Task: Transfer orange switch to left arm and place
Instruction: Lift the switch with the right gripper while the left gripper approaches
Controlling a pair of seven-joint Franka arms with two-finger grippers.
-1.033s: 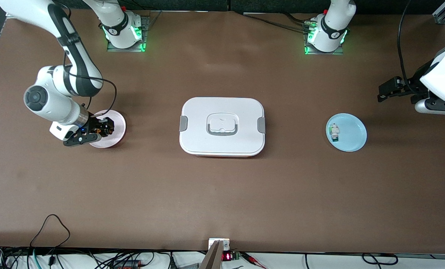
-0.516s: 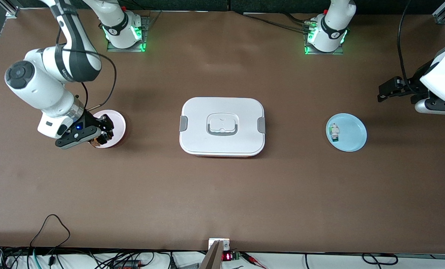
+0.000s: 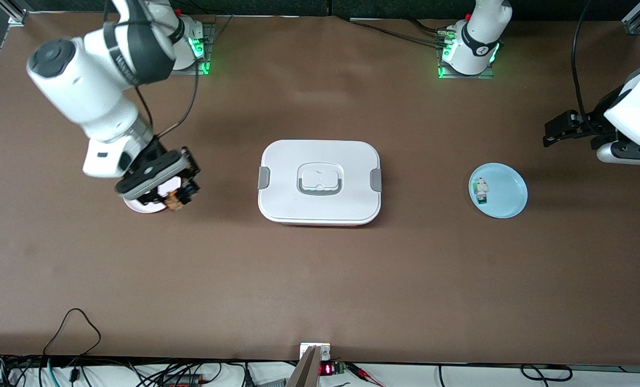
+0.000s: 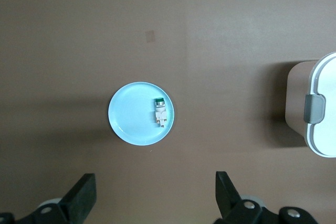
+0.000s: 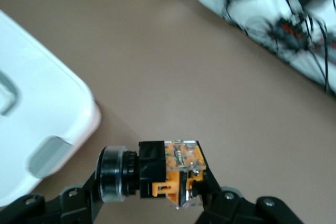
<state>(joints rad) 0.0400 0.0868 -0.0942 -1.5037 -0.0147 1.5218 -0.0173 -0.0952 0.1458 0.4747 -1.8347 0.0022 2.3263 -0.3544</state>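
While up in the air over the pink plate, right gripper pinching the orange switch tight. White box in the table's middle. Left gripper waiting, fingers wide apart, high over the blue plate

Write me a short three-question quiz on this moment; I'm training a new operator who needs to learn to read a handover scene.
1. True or false: the right hand is shut on the orange switch.
2. Which plate holds the white-and-green switch? A) the pink plate B) the blue plate C) neither
3. Fill in: the box stands between the two ____.

Key
1. True: it holds the switch in the air over the pink plate's edge.
2. B. The left hand, open, waits high over the table by the blue plate, at the left arm's end.
3. plates.
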